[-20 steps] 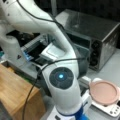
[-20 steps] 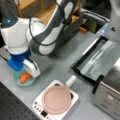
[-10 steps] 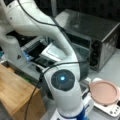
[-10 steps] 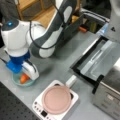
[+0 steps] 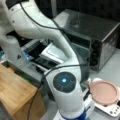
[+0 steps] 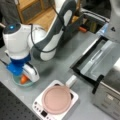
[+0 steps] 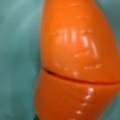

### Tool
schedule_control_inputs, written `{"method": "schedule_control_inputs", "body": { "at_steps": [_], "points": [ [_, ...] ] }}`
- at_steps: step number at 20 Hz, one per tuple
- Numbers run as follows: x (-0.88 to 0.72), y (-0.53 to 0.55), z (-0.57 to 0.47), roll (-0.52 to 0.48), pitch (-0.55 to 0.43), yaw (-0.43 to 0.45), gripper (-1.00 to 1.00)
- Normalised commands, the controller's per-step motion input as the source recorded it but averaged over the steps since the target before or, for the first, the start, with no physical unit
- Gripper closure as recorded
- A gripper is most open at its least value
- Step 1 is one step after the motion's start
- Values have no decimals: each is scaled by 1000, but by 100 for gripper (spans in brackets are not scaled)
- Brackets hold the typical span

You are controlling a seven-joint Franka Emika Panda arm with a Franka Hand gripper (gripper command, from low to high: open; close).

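Note:
In a front view my gripper [image 6: 24,77] points straight down into a shallow teal bowl [image 6: 17,81] at the view's left, on the grey table. An orange carrot [image 6: 23,79] lies in that bowl, right at the gripper's tip. The wrist view is filled by the carrot [image 7: 75,62], glossy and with a seam across it, over the bowl's teal floor [image 7: 17,50]. No fingers show in the wrist view. In a front view the arm's white wrist with its blue light [image 5: 64,81] shows, but the gripper and the bowl are out of frame.
A pink pan [image 6: 56,100] sits on a white hotplate [image 6: 40,108] beside the bowl, and the pan [image 5: 103,92] shows in both front views. A steel toaster oven [image 5: 100,32] stands with its door [image 6: 95,60] open. There is a wooden board [image 5: 15,92] at the left.

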Motion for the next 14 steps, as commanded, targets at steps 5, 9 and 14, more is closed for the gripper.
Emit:
{"method": "schedule_control_inputs", "body": {
  "at_steps": [5, 9, 14],
  "points": [
    [207, -20, -206, 179, 32, 16, 100],
    [220, 24, -502, 179, 23, 13, 100],
    [303, 60, -626, 147, 89, 20, 100]
  ]
}}
